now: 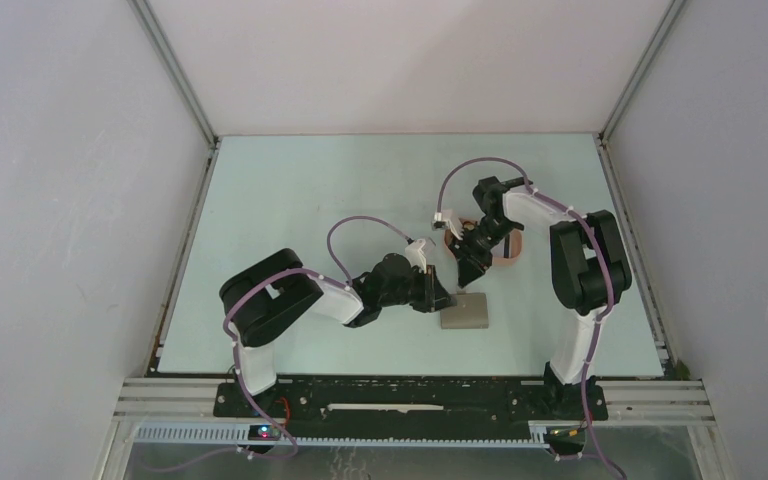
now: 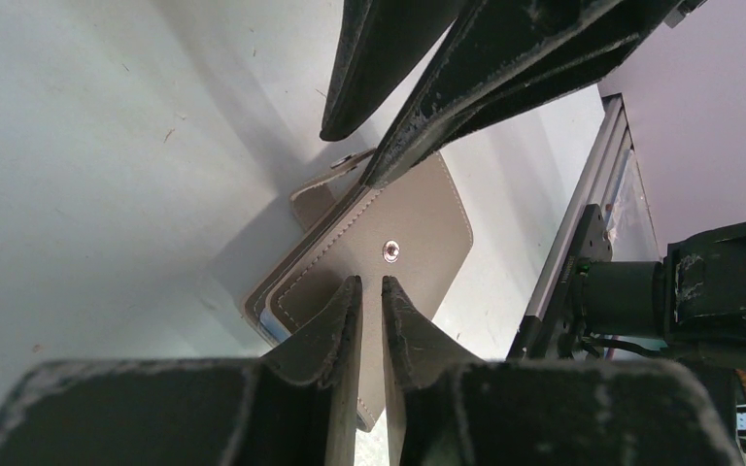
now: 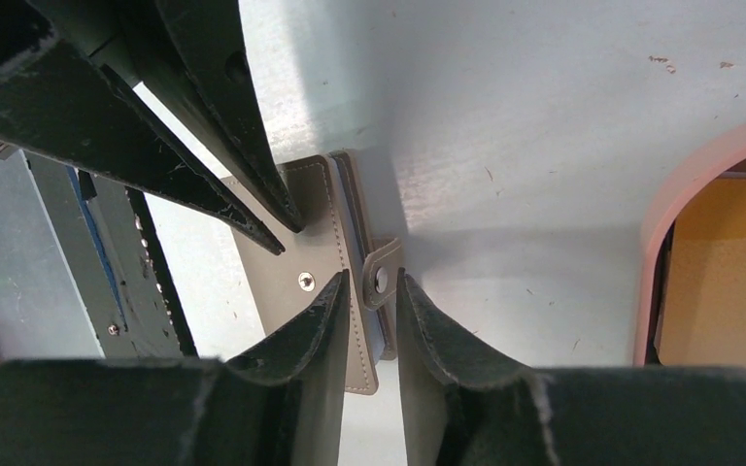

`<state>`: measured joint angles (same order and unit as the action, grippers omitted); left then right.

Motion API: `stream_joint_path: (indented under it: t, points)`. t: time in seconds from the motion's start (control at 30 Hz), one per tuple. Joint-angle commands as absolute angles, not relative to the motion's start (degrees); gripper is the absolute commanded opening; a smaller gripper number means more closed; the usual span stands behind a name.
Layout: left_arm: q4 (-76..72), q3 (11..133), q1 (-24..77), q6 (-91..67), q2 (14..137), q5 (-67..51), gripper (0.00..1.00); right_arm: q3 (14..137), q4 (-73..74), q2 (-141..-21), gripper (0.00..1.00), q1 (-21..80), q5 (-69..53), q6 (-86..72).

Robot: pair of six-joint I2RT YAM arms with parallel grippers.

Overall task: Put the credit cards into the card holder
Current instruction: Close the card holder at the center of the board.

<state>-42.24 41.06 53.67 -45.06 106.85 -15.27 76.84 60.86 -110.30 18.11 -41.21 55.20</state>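
The grey card holder [image 1: 464, 312] lies folded on the table between both arms. The left wrist view shows its cover and snap [image 2: 389, 251], with a light blue card edge [image 2: 277, 325] between its flaps. My left gripper [image 2: 370, 282] hangs just above the cover, its jaws almost together and holding nothing. My right gripper [image 3: 373, 275] is narrowly open at the holder's far edge, with the strap tab [image 3: 381, 279] between its fingertips. An orange-yellow card [image 3: 729, 262] lies in the peach tray [image 3: 653, 223]. The dark striped card is in the tray too.
The peach oval tray [image 1: 512, 262] sits just behind the holder, partly under the right arm. The two grippers [image 1: 450, 298] [image 1: 467, 275] are a few centimetres apart over the holder. A metal rail [image 2: 583, 223] runs along the table's near edge.
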Motion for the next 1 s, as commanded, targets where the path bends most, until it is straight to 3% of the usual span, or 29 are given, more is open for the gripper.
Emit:
stream_joint_path:
  t: [0.0,0.2,0.5,0.7,0.8,0.97]
  points:
    - [-42.71,40.90,53.70,-44.99,107.84,-15.44,0.17,79.51,62.52,-110.86,0.31,18.46,-41.55,56.29]
    - [-42.71,40.94,53.70,-45.00,107.99,-15.44,0.17,79.54,63.14,-110.66,0.24,18.22,-41.87,56.97]
    - [-42.71,40.96,53.70,-45.09,108.08,-15.47,0.17,79.55,63.52,-111.17,0.23,18.17,-41.74,57.04]
    - [-42.89,40.84,53.70,-45.16,108.08,-15.54,0.16,79.55,63.95,-111.49,0.12,18.29,-41.92,57.42]
    - [-42.89,40.74,53.75,-45.18,108.05,-15.36,0.16,79.56,63.94,-110.92,0.00,18.20,-41.90,57.60]
    - [-42.17,40.76,53.67,-45.65,108.07,-14.60,0.14,78.29,63.40,-108.11,0.00,18.02,-42.52,58.54]
